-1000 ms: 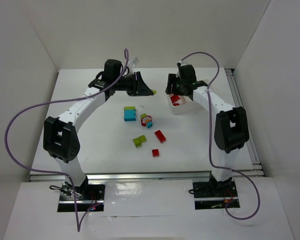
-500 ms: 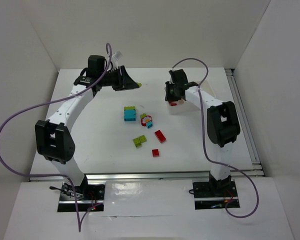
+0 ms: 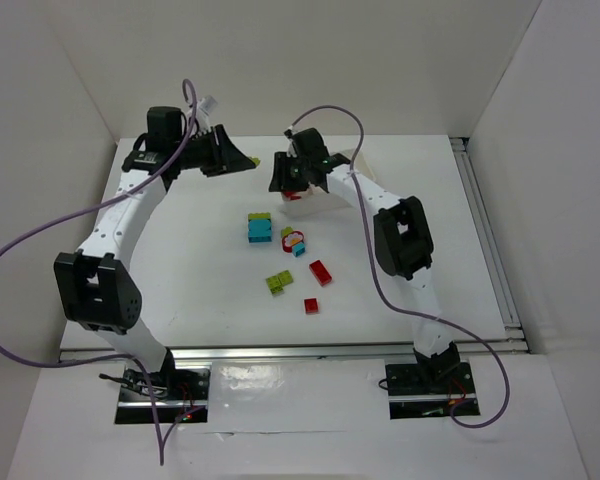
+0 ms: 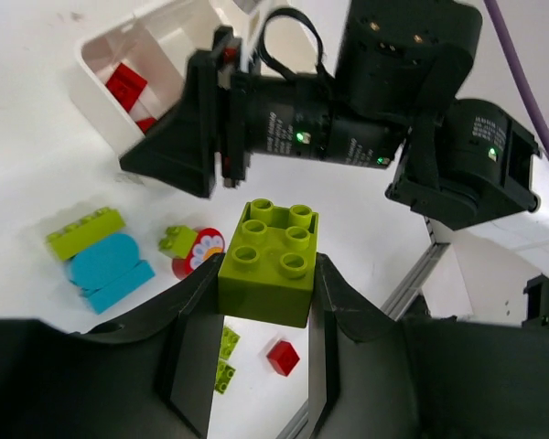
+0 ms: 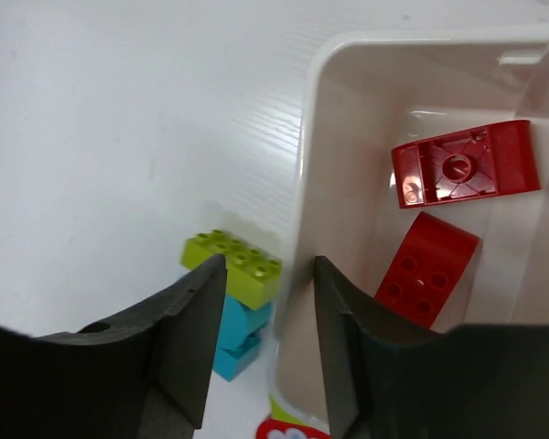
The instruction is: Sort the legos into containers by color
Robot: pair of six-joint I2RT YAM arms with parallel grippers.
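My left gripper [image 3: 242, 160] is shut on a lime green lego [image 3: 253, 160], held in the air at the back left; in the left wrist view the lego [image 4: 270, 261] sits between the fingers. My right gripper [image 3: 288, 186] is partly open around the side wall of the white tray [image 3: 312, 205], one finger inside and one outside [image 5: 267, 265]. The tray [image 5: 311, 110] holds two red legos [image 5: 464, 165] [image 5: 427, 270]. It is behind the loose legos. The tray also shows in the left wrist view [image 4: 99, 108].
Loose legos lie mid-table: a lime-on-cyan stack [image 3: 259, 228], a red flower piece with lime and cyan bits [image 3: 293, 241], a red brick [image 3: 321, 272], a lime brick [image 3: 279, 283] and a small red brick [image 3: 311, 305]. White walls enclose the table.
My right gripper has carried the tray from the back right leftward to the back middle. My left gripper, with the lime lego, has drawn back to the left.
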